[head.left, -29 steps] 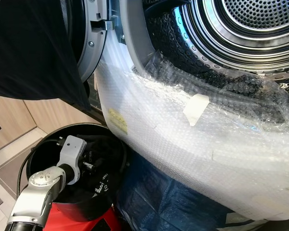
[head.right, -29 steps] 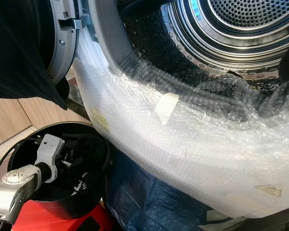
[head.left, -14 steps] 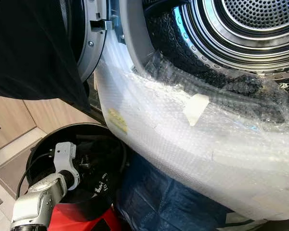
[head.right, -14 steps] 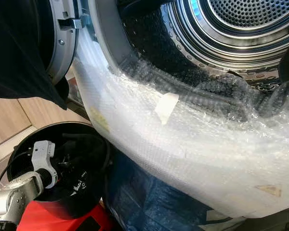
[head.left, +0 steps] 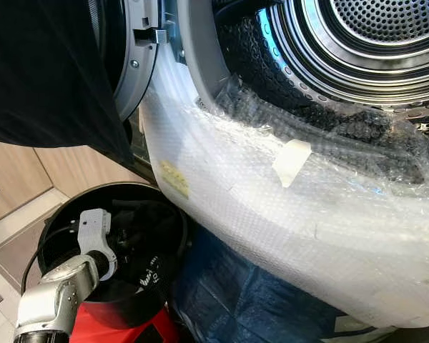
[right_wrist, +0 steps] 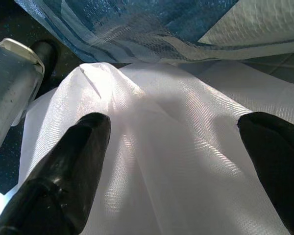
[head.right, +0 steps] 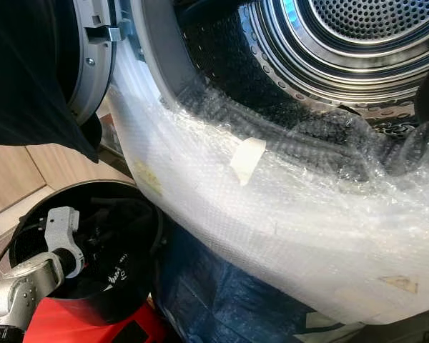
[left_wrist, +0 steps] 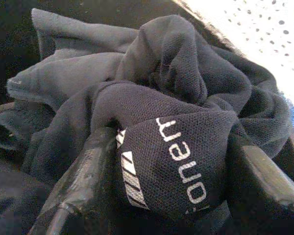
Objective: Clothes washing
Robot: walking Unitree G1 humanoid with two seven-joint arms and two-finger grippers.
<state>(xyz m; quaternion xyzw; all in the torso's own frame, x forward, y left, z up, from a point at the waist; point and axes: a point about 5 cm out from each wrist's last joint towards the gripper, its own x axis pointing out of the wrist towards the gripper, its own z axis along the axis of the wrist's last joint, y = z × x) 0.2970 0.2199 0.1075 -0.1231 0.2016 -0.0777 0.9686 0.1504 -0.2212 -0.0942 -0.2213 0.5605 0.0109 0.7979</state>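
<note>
A black round basket [head.left: 173,218] stands on the floor below the washing machine's open drum [head.left: 372,36]. It holds dark clothes [head.left: 146,250]. My left arm's wrist [head.left: 93,229] reaches down into it. In the left wrist view, my left gripper [left_wrist: 176,171] is open, and a bunched dark garment with white lettering [left_wrist: 181,147] sits between its fingers [left_wrist: 83,171]. My right gripper [right_wrist: 181,142] is open low down over white woven fabric [right_wrist: 176,122], holding nothing.
Bubble wrap [head.left: 272,200] covers the machine's front and door rim. A dark cloth [head.left: 43,71] hangs over the open door at the left. Blue plastic sheeting [head.left: 236,293] lies beside the basket, with something red [head.left: 107,329] under it. Wood panelling [head.left: 14,179] lies to the left.
My left wrist has moved left and a little lower into the basket over the last second. It has barely shifted in the last half second.
</note>
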